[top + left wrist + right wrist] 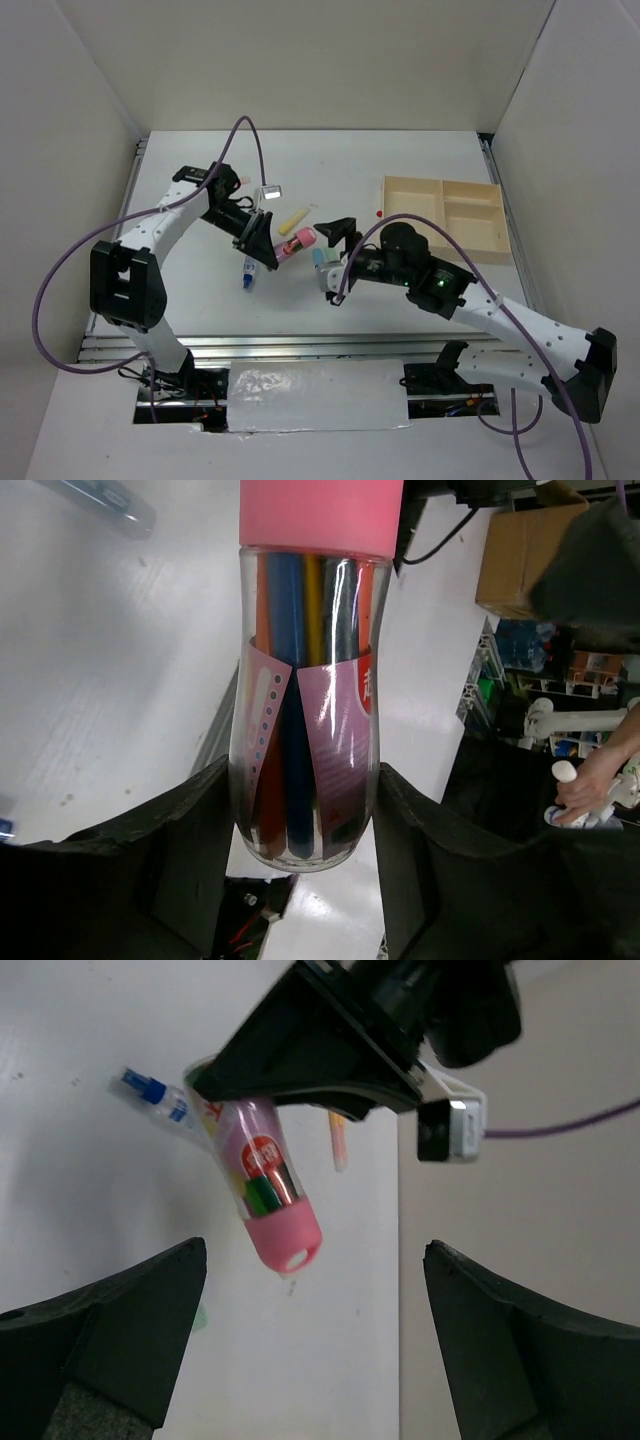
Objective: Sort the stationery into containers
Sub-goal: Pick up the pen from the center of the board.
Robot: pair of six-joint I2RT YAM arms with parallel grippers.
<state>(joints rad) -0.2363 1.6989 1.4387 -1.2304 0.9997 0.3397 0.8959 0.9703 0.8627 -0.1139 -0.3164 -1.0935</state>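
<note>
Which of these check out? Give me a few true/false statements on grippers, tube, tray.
1. Left gripper is shut on the tube. True.
2. Right gripper is shut. False: its jaws stand wide open, gripping nothing.
3. The yellow stick lies in the tray. False: it lies on the table, left of the tray.
4. The tube holds several coloured pens. True.

Bright, even light on the white table [400,170]; soft shadows; glare streaks the clear tube [335,650]; wrist views slightly soft.
</note>
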